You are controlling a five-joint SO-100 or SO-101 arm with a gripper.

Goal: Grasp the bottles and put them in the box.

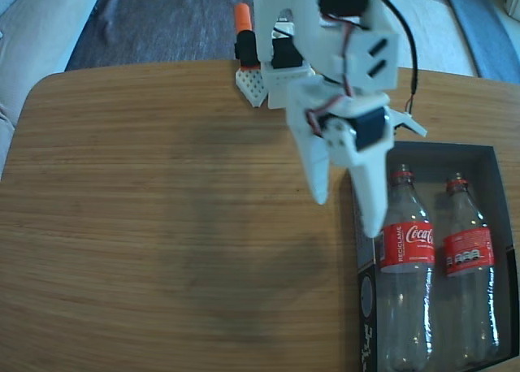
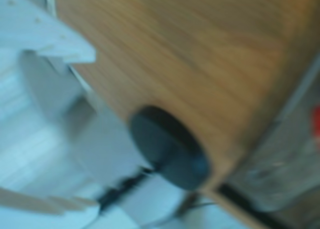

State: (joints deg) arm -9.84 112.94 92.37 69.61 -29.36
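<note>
In the fixed view, both bottles [image 1: 404, 250] [image 1: 469, 254] lie side by side inside the box [image 1: 361, 307] at the table's [image 1: 162, 226] right edge, while the white gripper [image 1: 345, 214] hangs above the box's left wall, fingers spread apart and empty. The wrist view is blurred: wood surface, a dark round object [image 2: 170, 148], nothing between the jaws.

we see a rounded wooden table [image 1: 162, 226], grain running left-right in the fixed view. directly on it: the box [image 1: 487, 157] at the right edge, the arm's white base [image 1: 260, 84] at the far edge. wrist view too blurred.
</note>
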